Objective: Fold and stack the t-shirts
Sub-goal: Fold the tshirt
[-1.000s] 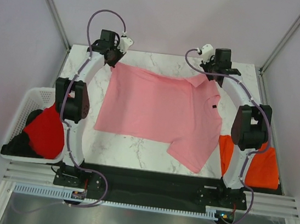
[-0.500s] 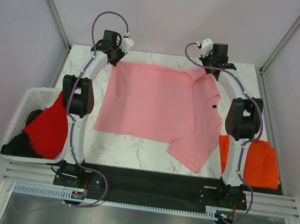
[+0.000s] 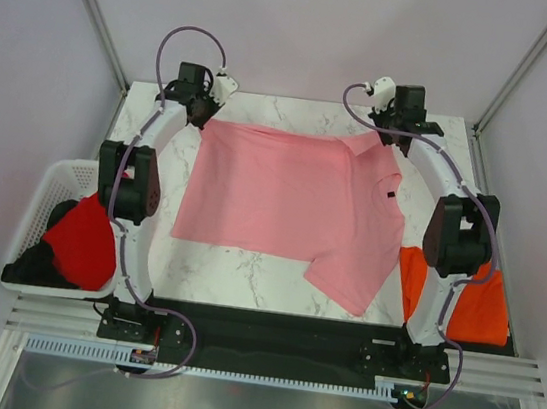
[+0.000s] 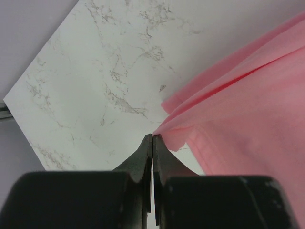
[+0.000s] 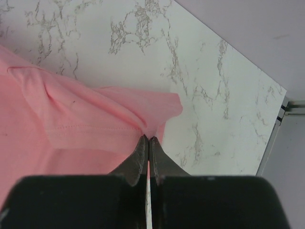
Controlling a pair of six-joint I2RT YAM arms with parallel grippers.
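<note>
The light pink t-shirt point(image 3: 290, 197) lies spread flat on the marble table point(image 3: 244, 271). My left gripper point(image 3: 203, 112) is shut on its far left corner point(image 4: 167, 131), with fabric pinched at the fingertips point(image 4: 148, 143). My right gripper point(image 3: 384, 136) is shut on its far right corner point(image 5: 157, 121), at the sleeve near the collar. The red t-shirt point(image 3: 82, 240) lies bunched in the basket at the left. The bright orange t-shirt point(image 3: 477, 302) lies at the right table edge, partly behind my right arm.
The white lattice basket point(image 3: 65, 177) stands off the table's left edge with a dark cloth point(image 3: 28, 268) under the red shirt. Metal frame posts and walls close in the far corners. Bare marble point(image 4: 95, 86) lies beyond the shirt's far edge.
Both grippers drew slightly inward and farther half a second ago, then moved apart again. The pink shirt's far edge is about as wide as before; both stay shut on its corners.
</note>
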